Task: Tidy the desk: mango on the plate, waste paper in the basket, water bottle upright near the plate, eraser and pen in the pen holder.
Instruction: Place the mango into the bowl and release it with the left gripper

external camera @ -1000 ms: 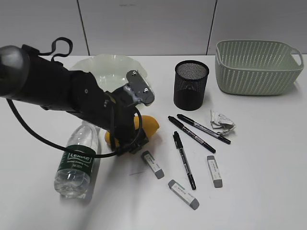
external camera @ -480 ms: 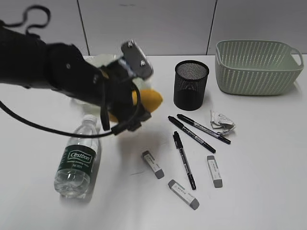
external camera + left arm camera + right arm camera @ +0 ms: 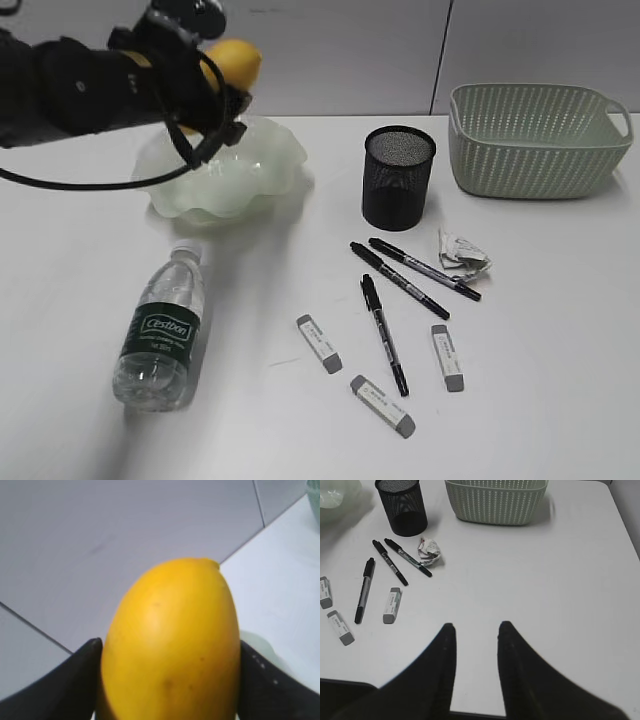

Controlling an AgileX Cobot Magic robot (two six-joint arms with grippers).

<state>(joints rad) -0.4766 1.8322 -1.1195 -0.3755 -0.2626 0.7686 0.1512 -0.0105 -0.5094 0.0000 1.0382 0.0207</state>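
Up in the top left corner, left gripper (image 3: 205,62) has the smooth yellow-orange mango (image 3: 233,62) clamped above the ruffled pale-green plate (image 3: 262,170), so lower and release next; right gripper (image 3: 476,632) sits empty, part-open.

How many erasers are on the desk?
3. One eraser lies left of the pens, another sits nearest the front edge, and the third lies right of the pens. None looks hidden.

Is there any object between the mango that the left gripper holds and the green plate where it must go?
Nothing visible is in the way. The left gripper holds the mango in the air, above the back of the plate. The plate looks empty, and the water bottle lies on the desk in front of it.
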